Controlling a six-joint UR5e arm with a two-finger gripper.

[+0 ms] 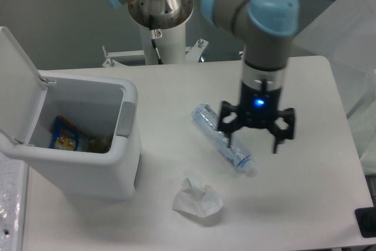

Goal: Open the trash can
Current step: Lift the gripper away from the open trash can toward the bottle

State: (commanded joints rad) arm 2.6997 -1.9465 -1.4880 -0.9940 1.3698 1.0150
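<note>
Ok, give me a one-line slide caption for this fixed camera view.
Trash can lid up, wrappers inside; open gripper hovers empty over table beside a plastic bottle and crumpled tissue.
</note>
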